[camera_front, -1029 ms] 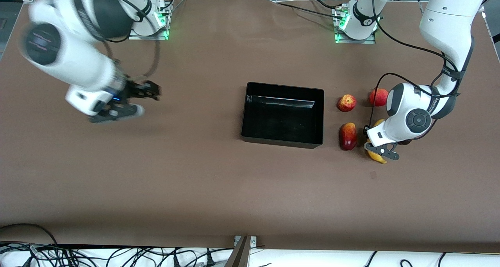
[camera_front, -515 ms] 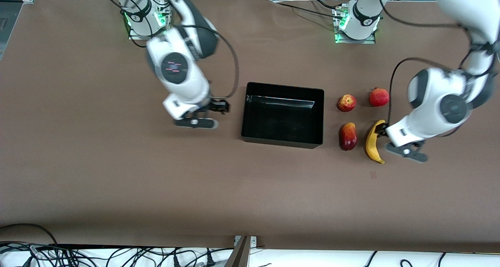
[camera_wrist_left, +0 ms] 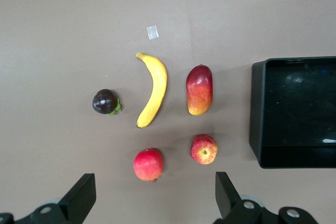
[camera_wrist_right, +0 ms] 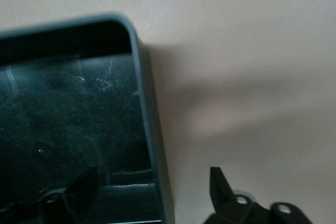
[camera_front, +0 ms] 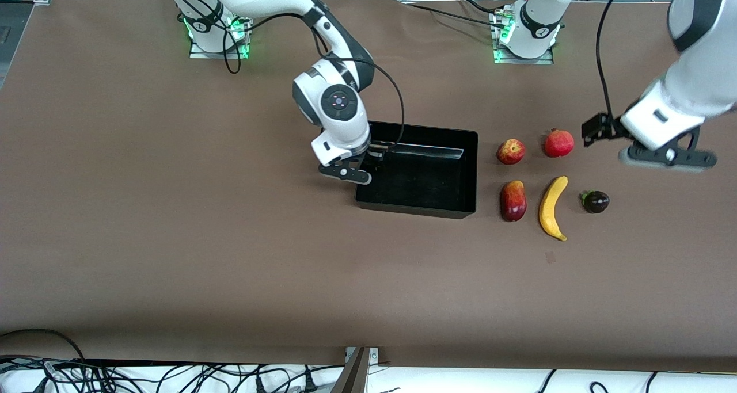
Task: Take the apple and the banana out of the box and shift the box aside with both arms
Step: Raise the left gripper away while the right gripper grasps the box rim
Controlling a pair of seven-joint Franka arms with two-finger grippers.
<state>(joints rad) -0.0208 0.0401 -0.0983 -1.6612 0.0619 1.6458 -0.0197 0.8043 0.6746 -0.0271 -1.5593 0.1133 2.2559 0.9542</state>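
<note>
My right gripper (camera_front: 360,166) hangs over the wall of the black box (camera_front: 416,204) at the right arm's end of it, fingers (camera_wrist_right: 223,184) apart, one over the inside and one over the bare table (camera_front: 173,237) (the wall runs between them in my right wrist view, and I cannot tell whether either finger touches it). The box (camera_wrist_right: 149,129) sits in the middle of the table and nothing lies in it; I see only its glossy black floor with a streak of reflected light.

My left gripper (camera_front: 650,145) is up in the air over the table near the left arm's end, fingers (camera_wrist_left: 81,195) spread wide and holding nothing. The fruits lie beside the box toward that end. The banana (camera_front: 551,208) lies on the table between the mango (camera_front: 513,200) and the small dark purple fruit (camera_front: 595,201), touching neither. The apple (camera_front: 511,151) sits farther from the front camera than the mango, just beside the box, with a round red fruit (camera_front: 558,143) next to it.
</note>
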